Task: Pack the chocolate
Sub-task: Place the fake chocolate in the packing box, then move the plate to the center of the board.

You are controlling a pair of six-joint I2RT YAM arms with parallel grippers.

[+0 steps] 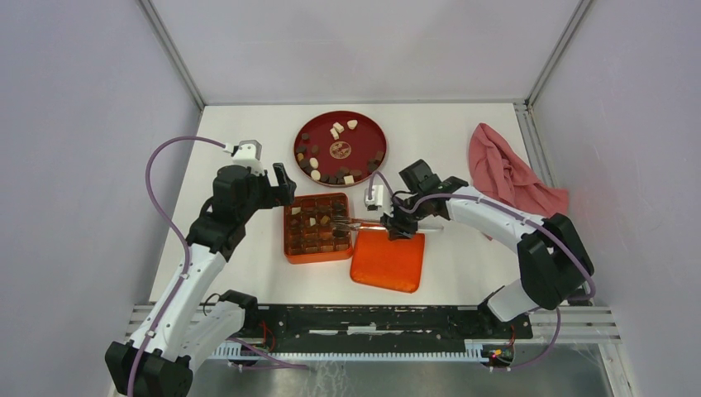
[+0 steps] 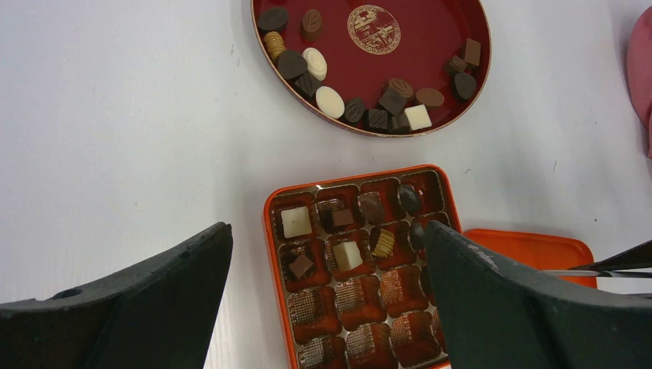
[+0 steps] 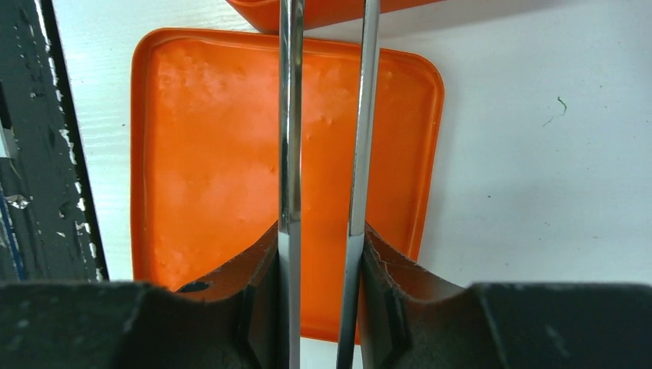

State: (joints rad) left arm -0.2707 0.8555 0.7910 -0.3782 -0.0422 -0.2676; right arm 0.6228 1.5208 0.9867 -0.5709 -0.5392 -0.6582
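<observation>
right tool (image 3: pixel 321 254) clenched on thin metal tongs (image 3: pixel 290 154) above the flat orange plastic lid (image 3: pixel 207 154); left tool (image 1: pixel 283 184) released wide. small dark brown and cream-white chocolate (image 2: pixel 347 254) sits in the orange compartment box (image 2: pixel 357 298), more on the round red plate (image 2: pixel 430 46) beyond.

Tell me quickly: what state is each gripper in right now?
Left gripper: open, holding nothing.
Right gripper: closed on metal tongs.

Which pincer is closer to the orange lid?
Right. The right pincer hovers over the far edge of the lid, gripping tongs; the left pincer sits open by the far left corner of the box.
</observation>
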